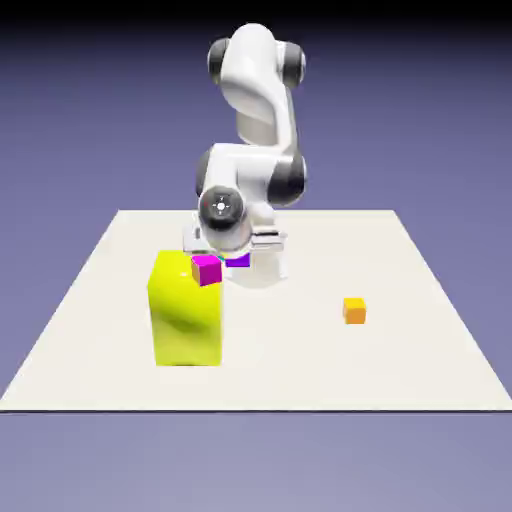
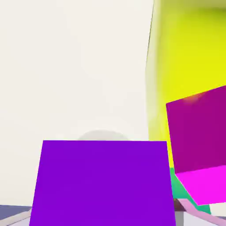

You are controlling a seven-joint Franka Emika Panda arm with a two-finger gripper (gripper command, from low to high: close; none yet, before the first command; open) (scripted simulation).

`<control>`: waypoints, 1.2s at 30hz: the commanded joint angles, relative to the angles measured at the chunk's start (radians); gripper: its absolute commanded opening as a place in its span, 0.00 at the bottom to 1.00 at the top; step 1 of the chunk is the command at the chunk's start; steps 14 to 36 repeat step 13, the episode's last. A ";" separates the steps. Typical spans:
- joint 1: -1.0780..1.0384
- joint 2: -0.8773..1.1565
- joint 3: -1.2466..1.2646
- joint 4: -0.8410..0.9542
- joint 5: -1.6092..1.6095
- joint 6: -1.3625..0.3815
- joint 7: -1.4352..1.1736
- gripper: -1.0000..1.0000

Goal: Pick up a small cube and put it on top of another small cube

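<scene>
While the matte violet-purple small cube (image 2: 103,183) fills the hand view's bottom, flat-faced and sharp-edged, the gripper (image 1: 237,255) is clamped on it just beside the glossy magenta cube (image 1: 207,269) and tall yellow block (image 1: 186,310). No writing shows.

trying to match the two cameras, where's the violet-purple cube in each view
Exterior view: the violet-purple cube peeks out just under the gripper, near the middle, to the exterior view's right of the magenta cube.
Hand view: it fills the bottom middle, large, hiding the finger tips.
Shared landmark: the yellow block beside the magenta cube, seen in the hand view at upper right behind the magenta cube.
</scene>
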 commanded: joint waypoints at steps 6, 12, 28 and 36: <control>-0.047 -0.057 0.016 -0.096 -0.087 -0.069 -0.010 0.00; -0.052 -0.108 0.011 -0.235 -0.095 0.020 0.008 1.00; -0.051 -0.095 0.012 -0.199 -0.093 -0.003 0.003 1.00; -0.051 -0.095 0.012 -0.199 -0.093 -0.003 0.003 1.00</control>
